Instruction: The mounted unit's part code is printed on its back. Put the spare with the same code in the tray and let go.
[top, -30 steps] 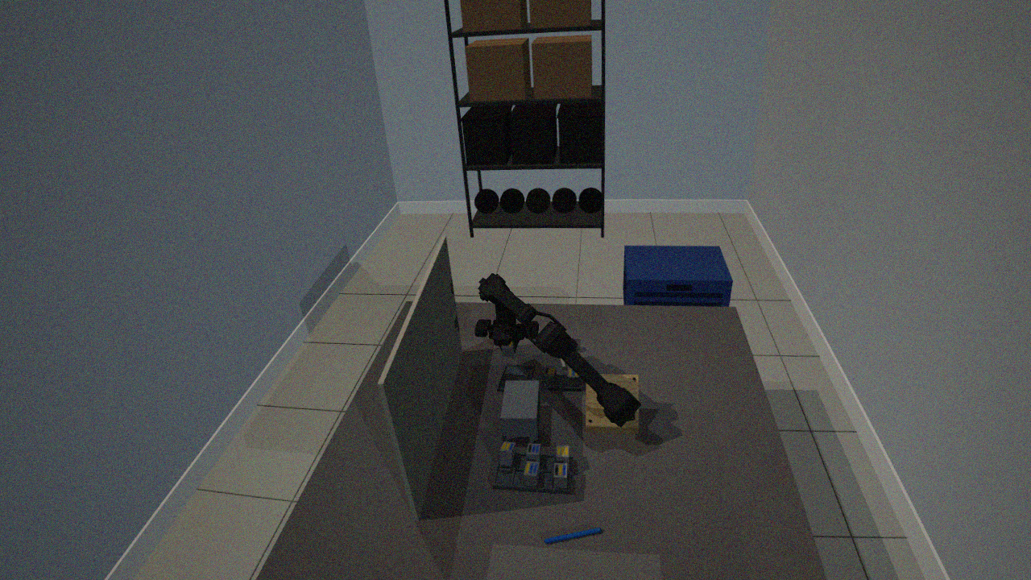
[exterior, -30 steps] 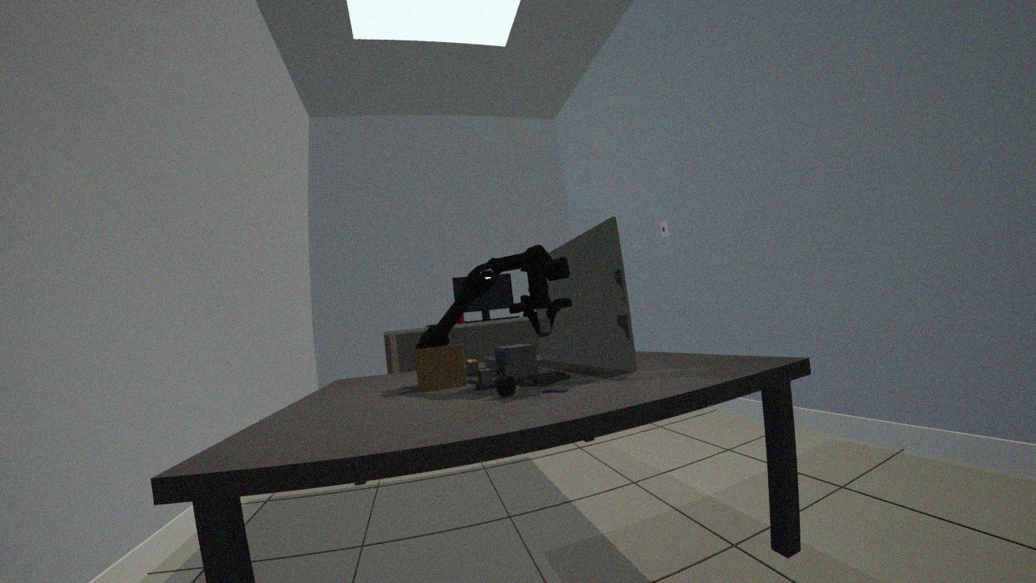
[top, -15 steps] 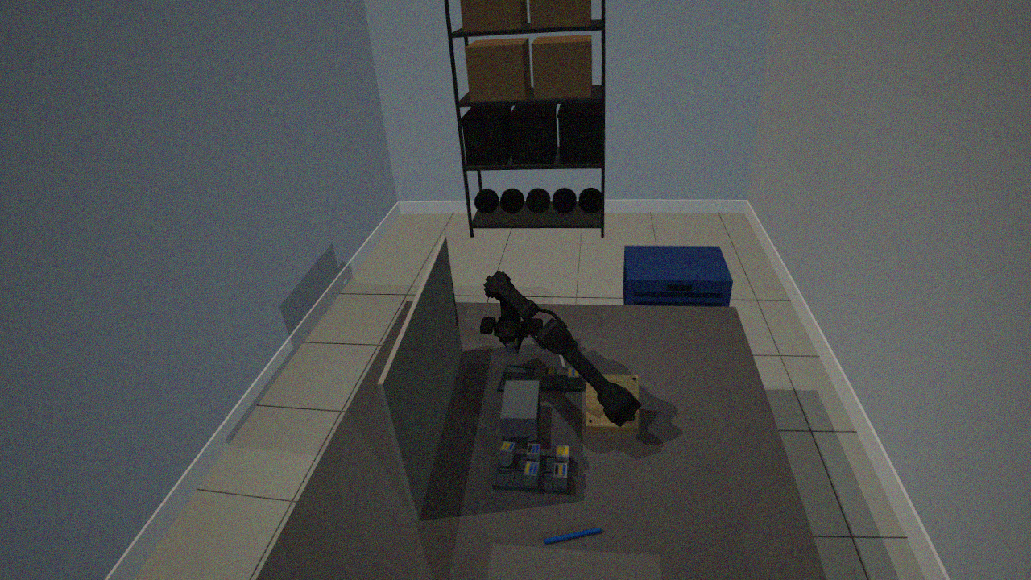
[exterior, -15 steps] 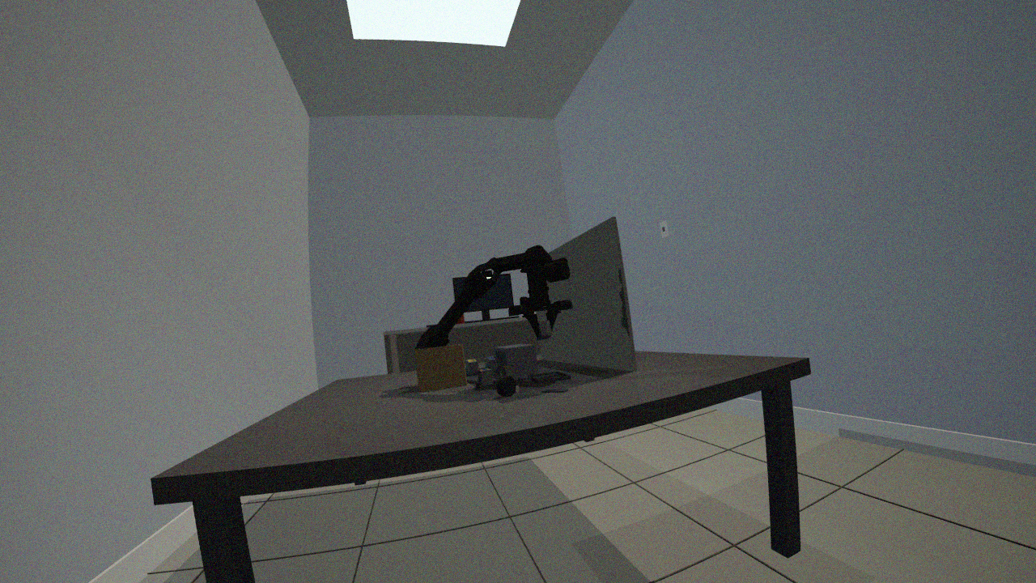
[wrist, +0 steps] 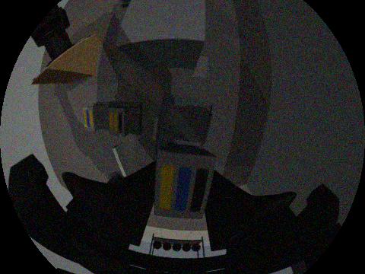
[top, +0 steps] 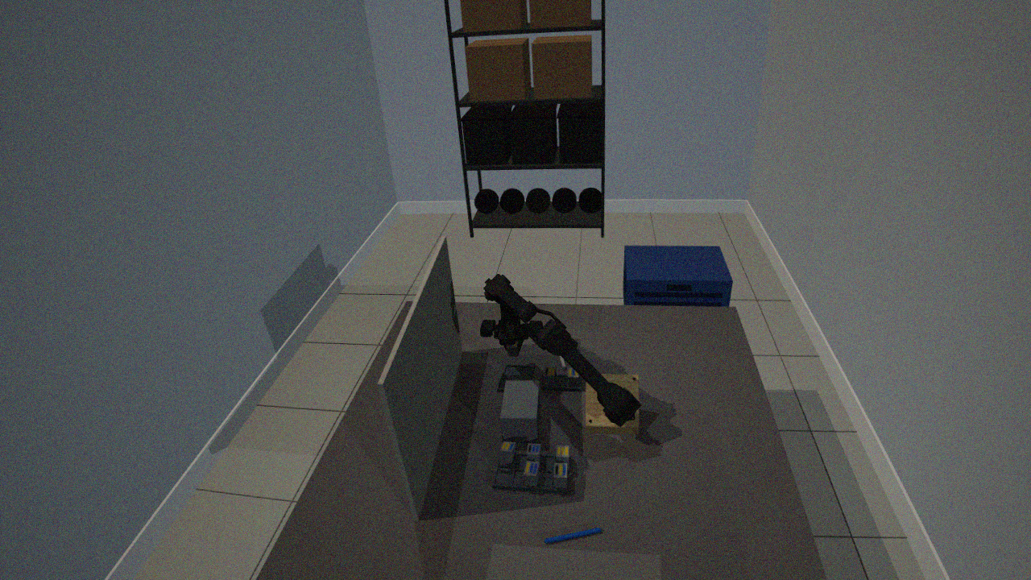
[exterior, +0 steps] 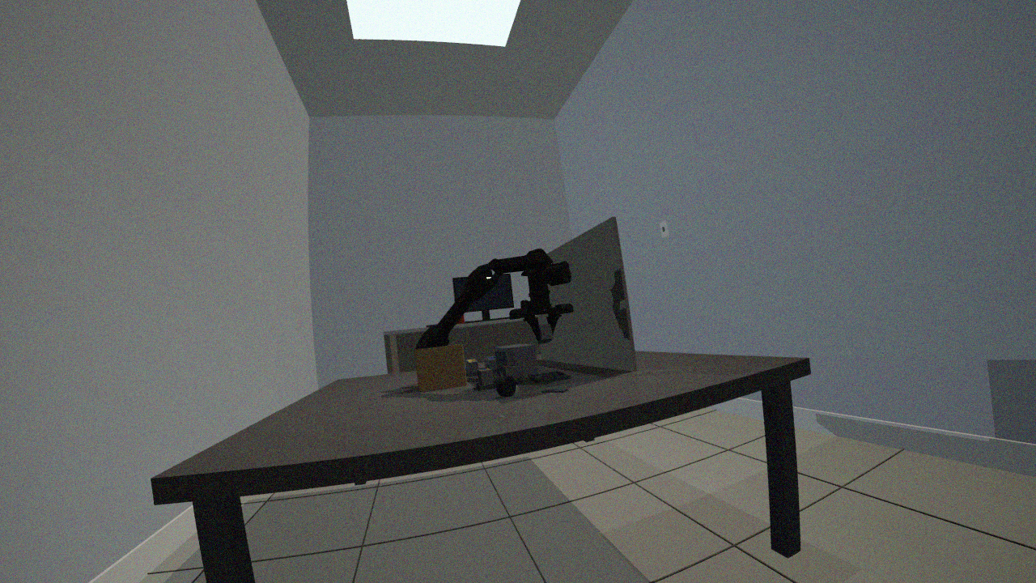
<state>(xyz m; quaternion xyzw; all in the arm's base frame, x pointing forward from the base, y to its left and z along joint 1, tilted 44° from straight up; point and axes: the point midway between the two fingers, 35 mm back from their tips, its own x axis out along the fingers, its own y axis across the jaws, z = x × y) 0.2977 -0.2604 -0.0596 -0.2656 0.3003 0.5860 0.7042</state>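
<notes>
My gripper (top: 513,351) (exterior: 545,333) (wrist: 182,164) is shut on a grey spare (wrist: 163,213) with yellow, blue and black stripes, held raised above the table. The dark flat tray (top: 520,373) (wrist: 190,123) lies below it, behind the mounted unit in the top view. The mounted unit, a large grey box (top: 520,400) (exterior: 515,355) (wrist: 165,23), shows no code in these views. Several striped spares (top: 531,469) stand in a dark rack (top: 513,484) in front of it. More striped spares (wrist: 88,118) (wrist: 115,121) stand beside the tray.
An upright grey panel (top: 425,389) (exterior: 593,297) (wrist: 312,99) stands along one side. The arm's wooden base block (top: 594,414) (exterior: 440,368) (wrist: 84,57) is on the other side. A black ball (exterior: 505,386), a pale rod (wrist: 119,161) and a blue rod (top: 573,536) lie on the table.
</notes>
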